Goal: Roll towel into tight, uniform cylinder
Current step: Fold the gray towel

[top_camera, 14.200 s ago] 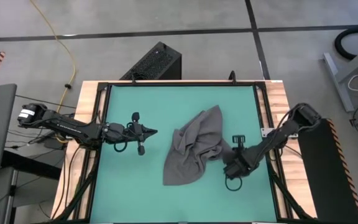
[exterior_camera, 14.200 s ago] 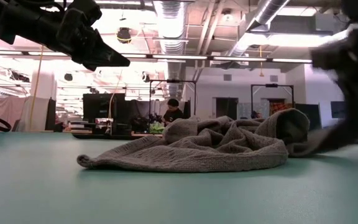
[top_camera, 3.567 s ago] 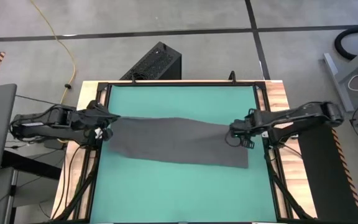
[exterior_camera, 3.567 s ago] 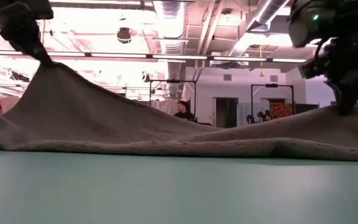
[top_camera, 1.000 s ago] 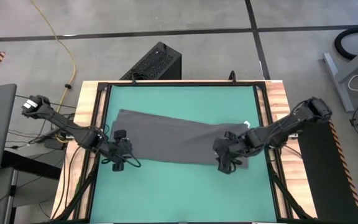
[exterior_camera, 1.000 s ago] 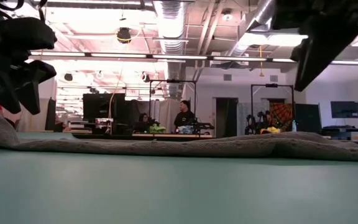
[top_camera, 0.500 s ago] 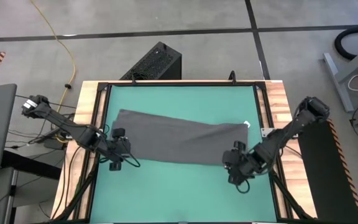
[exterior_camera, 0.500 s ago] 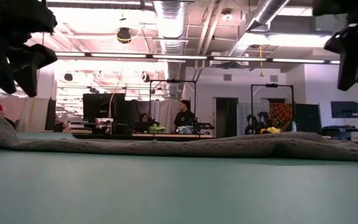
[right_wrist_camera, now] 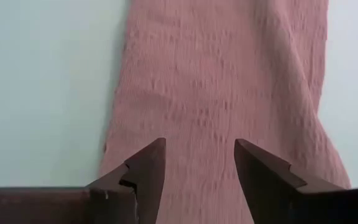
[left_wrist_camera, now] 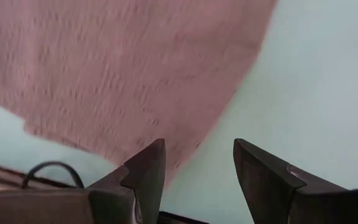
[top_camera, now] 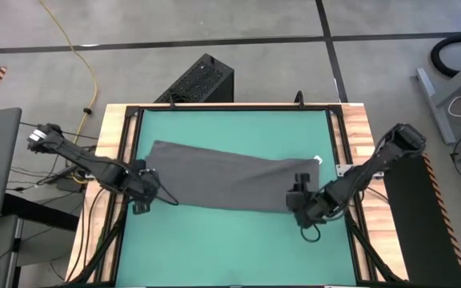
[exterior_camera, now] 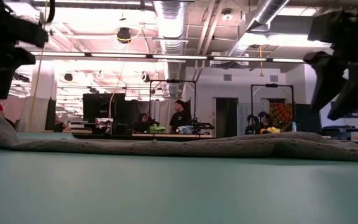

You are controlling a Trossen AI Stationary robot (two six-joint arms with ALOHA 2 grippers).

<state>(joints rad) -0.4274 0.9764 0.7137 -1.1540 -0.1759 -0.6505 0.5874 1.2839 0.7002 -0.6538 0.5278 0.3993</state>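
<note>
At the left edge of the teal surface [top_camera: 230,240] you find the left gripper [top_camera: 142,194], positioned over the near left corner of the towel [top_camera: 226,182]. Its fingers [left_wrist_camera: 146,174] stand apart with nothing between them; towel edge and bare surface show beyond the tips. The towel lies spread flat as a long strip across the middle of the surface, slightly skewed, its left end farther from you than its right. Note the open surface on both long sides of the towel: a wide band toward the far rim and a wider band toward the near rim.

At the right end, the right gripper [top_camera: 302,206] sits over the near right corner of the towel. Its fingers [right_wrist_camera: 148,171] are likewise parted and hold nothing; the cloth lies directly ahead of them.

Beyond the surface, the low view shows a workshop with ceiling ducts [exterior_camera: 166,18] and a person [exterior_camera: 179,116] standing at a distant bench.
</note>
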